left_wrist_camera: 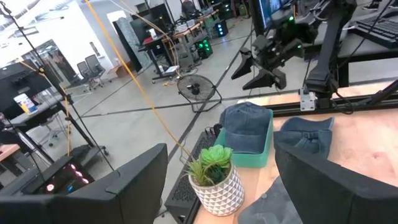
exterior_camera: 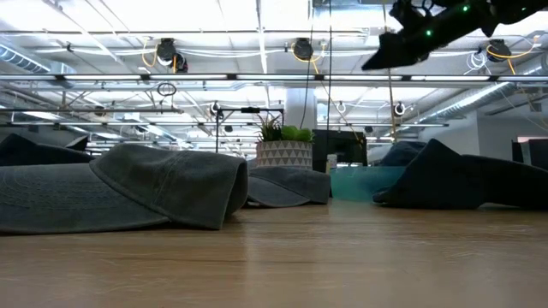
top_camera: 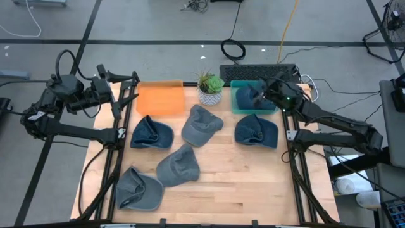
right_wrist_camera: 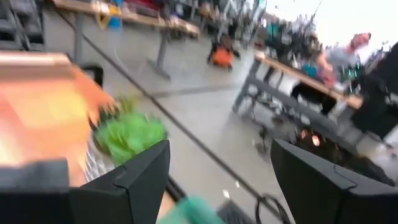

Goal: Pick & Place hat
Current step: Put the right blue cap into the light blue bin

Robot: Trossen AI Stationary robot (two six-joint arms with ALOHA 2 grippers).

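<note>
Left wrist view only: blue hat in teal bin under R tool, open, empty.

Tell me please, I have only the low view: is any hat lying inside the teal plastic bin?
Observer: Yes. The left wrist view shows one dark blue fabric cap lying in the teal plastic bin.
Operator: Is the right hand holding something?
Observer: No. The right hand hangs above that bin with its fingers apart and nothing between them.
Operator: How many hats lie on the wooden table?
Observer: Five on the wooden table: three grey caps and two dark blue caps.
</note>
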